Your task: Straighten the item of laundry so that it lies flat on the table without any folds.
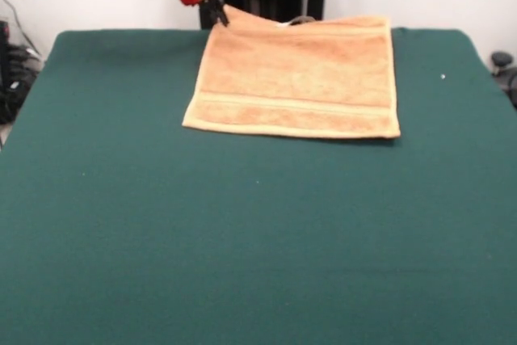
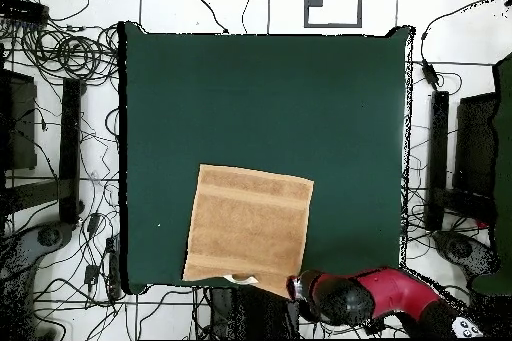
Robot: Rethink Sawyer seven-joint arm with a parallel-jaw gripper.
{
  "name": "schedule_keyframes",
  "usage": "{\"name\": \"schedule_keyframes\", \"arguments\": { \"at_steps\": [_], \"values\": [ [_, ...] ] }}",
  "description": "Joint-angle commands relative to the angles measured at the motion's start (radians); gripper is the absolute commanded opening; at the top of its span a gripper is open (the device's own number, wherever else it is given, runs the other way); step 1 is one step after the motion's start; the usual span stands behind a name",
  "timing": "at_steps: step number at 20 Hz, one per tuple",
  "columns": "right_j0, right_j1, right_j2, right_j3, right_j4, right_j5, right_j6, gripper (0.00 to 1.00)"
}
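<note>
In the front view you see the roughly square orange-tan terry towel (image 1: 297,77) spread nearly flat on the dark green felt surface (image 1: 242,240), upper centre of the frame. Its ribbed bands run left to right, and its top edge reaches the surface's far rim. The red and black pincer (image 1: 216,15) sits at the towel's upper-left corner, apparently pinching it.

From overhead, the towel (image 2: 249,224) lies lower centre, slightly skewed. Its bottom edge curls by the white tag (image 2: 240,278), so that edge probably still needs flattening.
</note>
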Motion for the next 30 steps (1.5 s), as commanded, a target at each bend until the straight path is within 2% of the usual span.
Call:
{"name": "schedule_keyframes", "arguments": {
  "at_steps": [1,2,4,7,10,11,12,13,15,16,18,21,22,27,30],
  "values": [
    [0.051,0.033,-0.083,-0.192,0.16,0.221,0.009,0.0],
    [0.049,0.035,-0.068,-0.197,0.122,0.159,-0.016,0.0],
    [0.063,-0.01,-0.029,-0.18,-0.071,-0.099,-0.021,0.0],
    [0.124,-0.071,-0.028,-0.17,-0.282,-0.335,0.027,0.0],
    [0.222,-0.123,-0.106,-0.179,-0.378,-0.452,0.129,0.0],
    [0.223,-0.12,-0.109,-0.18,-0.372,-0.455,0.129,0.0],
    [0.278,-0.124,-0.175,-0.202,-0.388,-0.523,0.168,0.0],
    [0.299,-0.13,-0.209,-0.208,-0.373,-0.56,0.171,0.0],
    [0.388,-0.104,-0.359,-0.254,-0.289,-0.712,0.157,0.0],
    [0.432,-0.081,-0.45,-0.268,-0.199,-0.811,0.117,0.0],
    [0.441,-0.057,-0.494,-0.261,-0.114,-0.875,0.098,0.0],
    [0.435,-0.054,-0.484,-0.254,-0.088,-0.881,0.085,0.0],
    [0.417,-0.063,-0.454,-0.249,-0.101,-0.851,0.095,0.0],
    [0.393,-0.058,-0.422,-0.25,-0.099,-0.845,0.097,0.0],
    [0.342,-0.064,-0.374,-0.241,-0.134,-0.803,0.108,0.0]
  ]
}}
